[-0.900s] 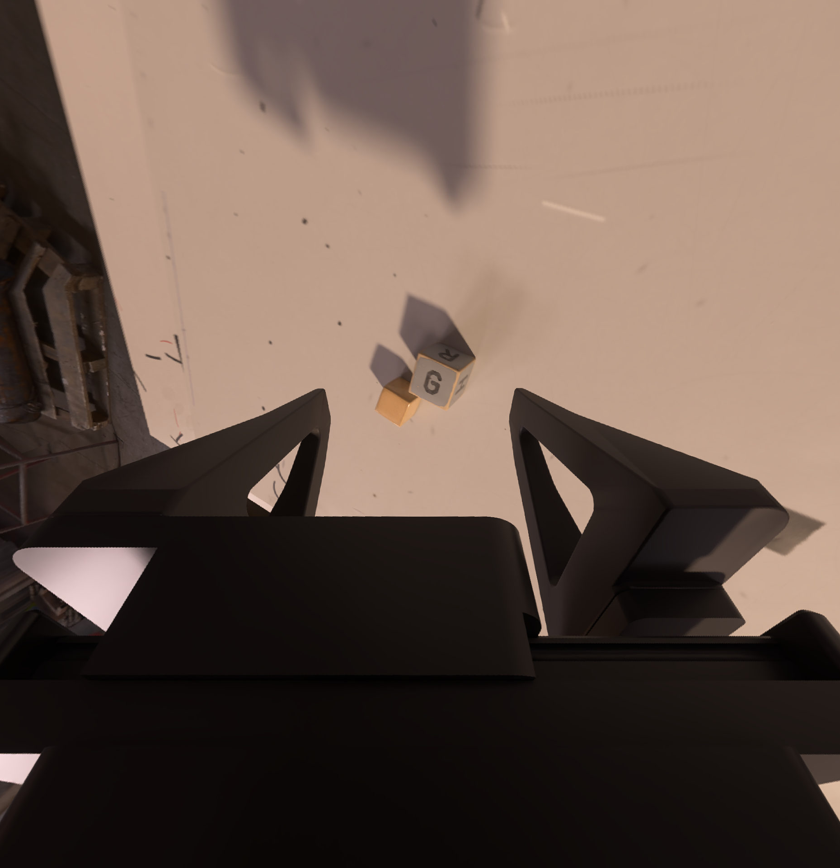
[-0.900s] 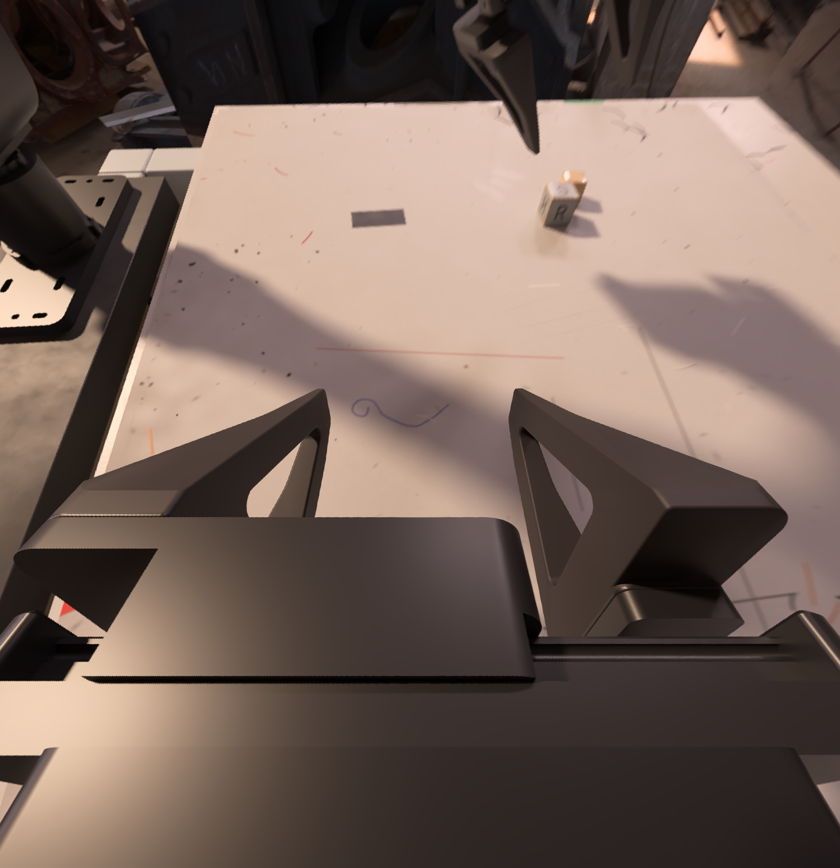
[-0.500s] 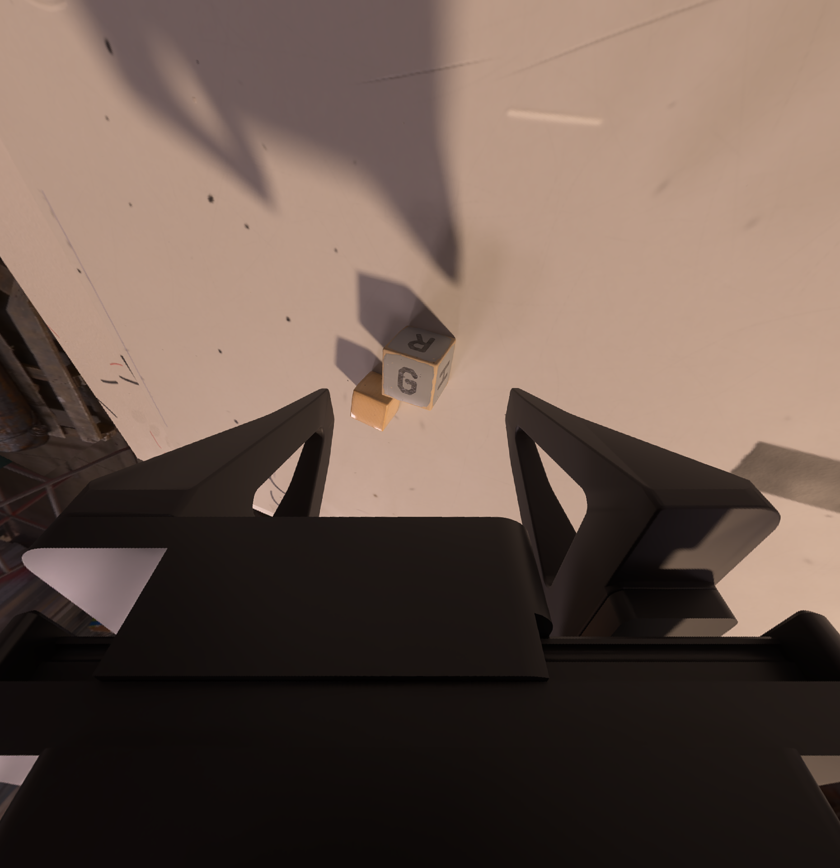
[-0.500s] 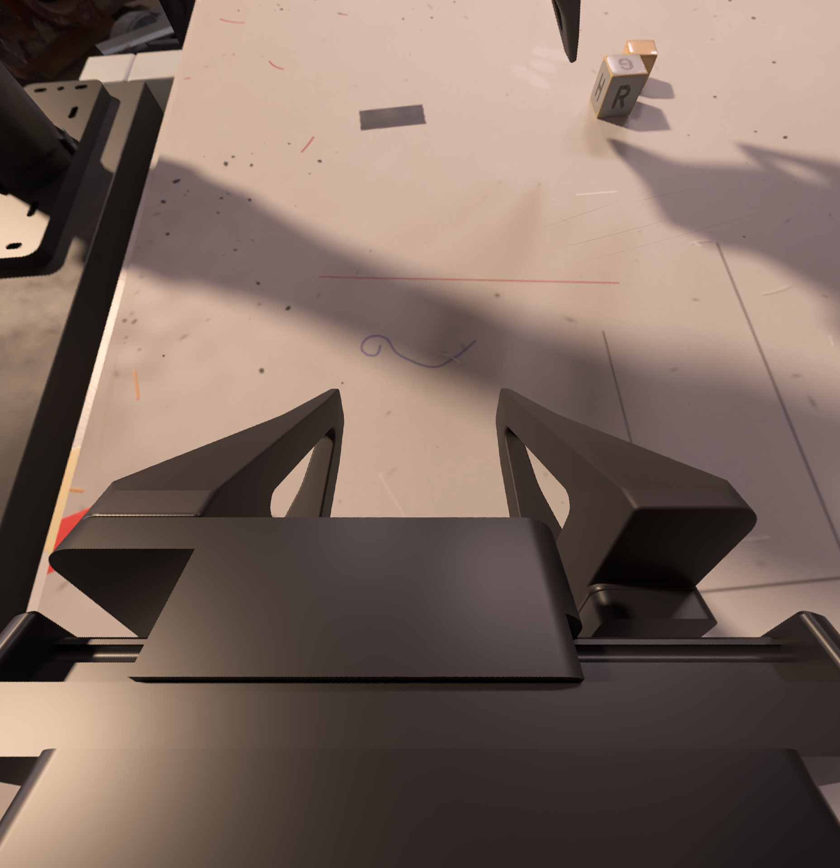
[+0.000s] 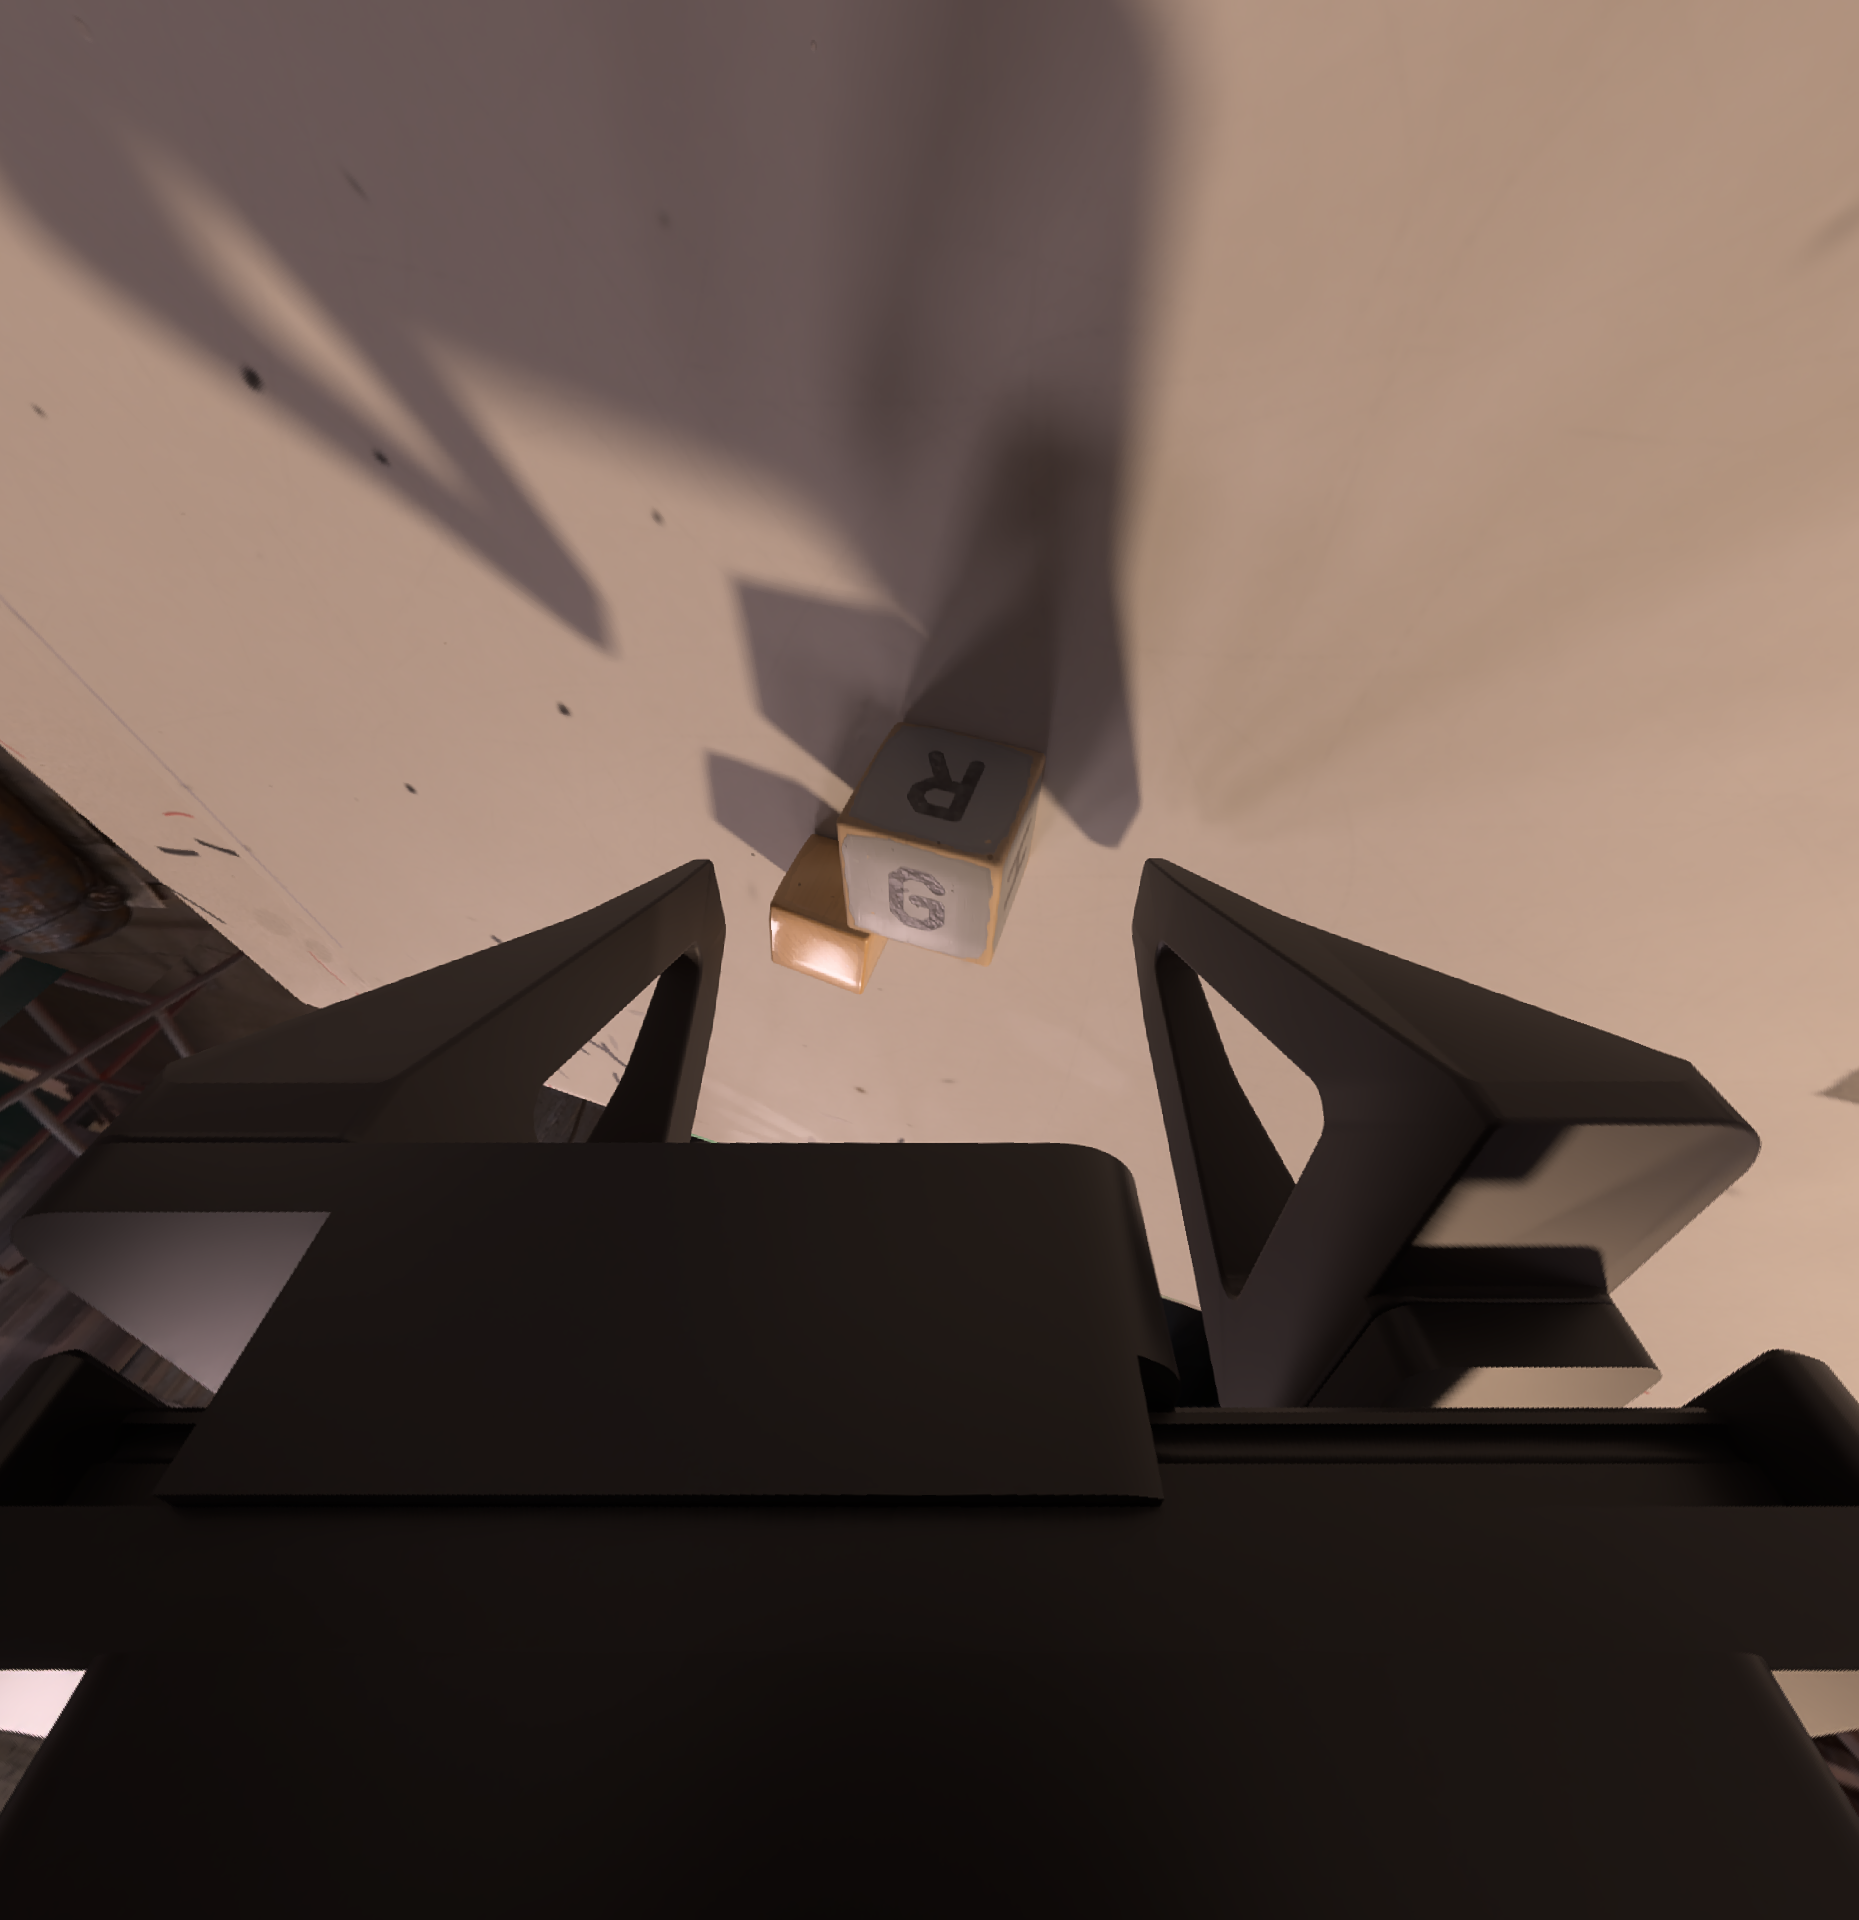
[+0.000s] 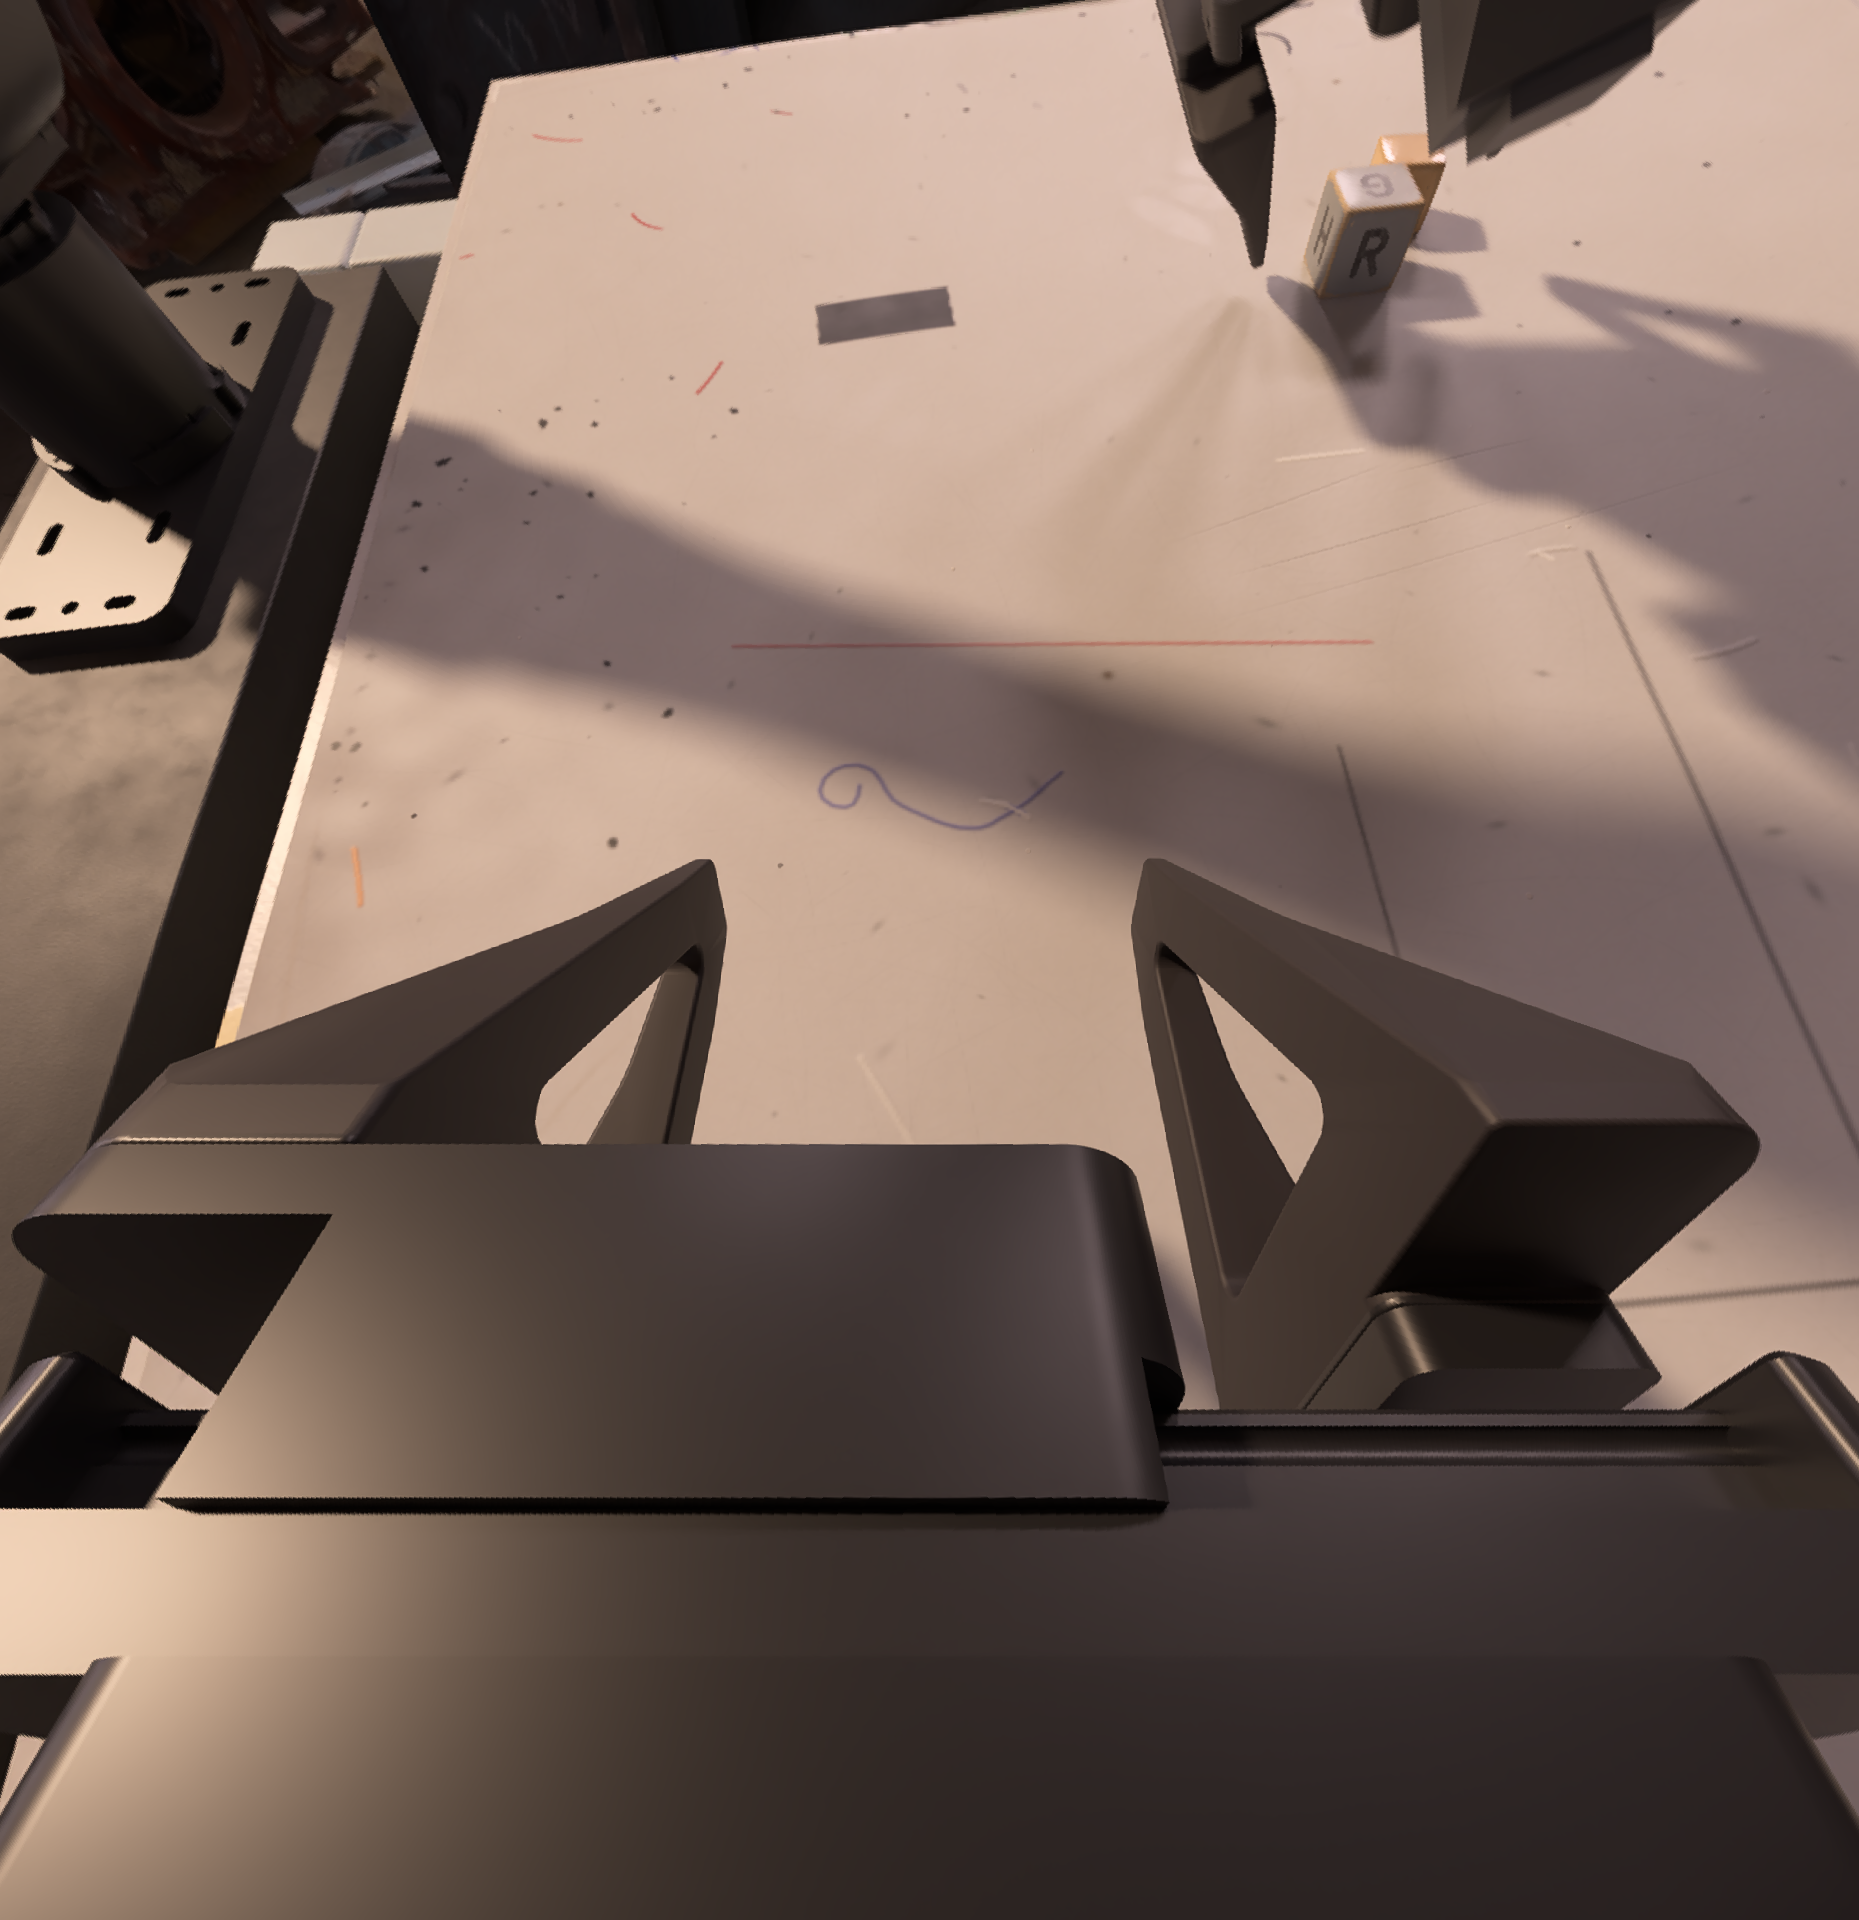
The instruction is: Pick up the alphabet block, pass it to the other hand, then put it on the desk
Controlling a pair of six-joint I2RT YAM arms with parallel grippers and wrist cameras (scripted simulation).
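Observation:
The alphabet block [image 5: 940,842], a white cube with dark letters and tan edges, rests on the beige desk [image 5: 1424,520]. A smaller plain orange cube [image 5: 821,925] touches its side. My left gripper [image 5: 925,883] is open and hangs just above the block, which lies between its fingertips. In the right wrist view the block [image 6: 1366,229] and the orange cube [image 6: 1413,166] sit at the far right of the desk, with the left gripper's fingers [image 6: 1242,177] on either side. My right gripper [image 6: 925,883] is open and empty over the near desk.
A dark grey rectangular patch [image 6: 883,312] lies on the desk [image 6: 1008,499] at the back left. An arm base on a mounting plate [image 6: 83,540] stands off the desk's left edge. The desk's edge and dark clutter [image 5: 42,894] show at the left.
My left gripper has come down towards the alphabet block, which now looks larger and sits between its fingertips. My right gripper's view has shifted and its jaws have opened slightly wider than half a second ago.

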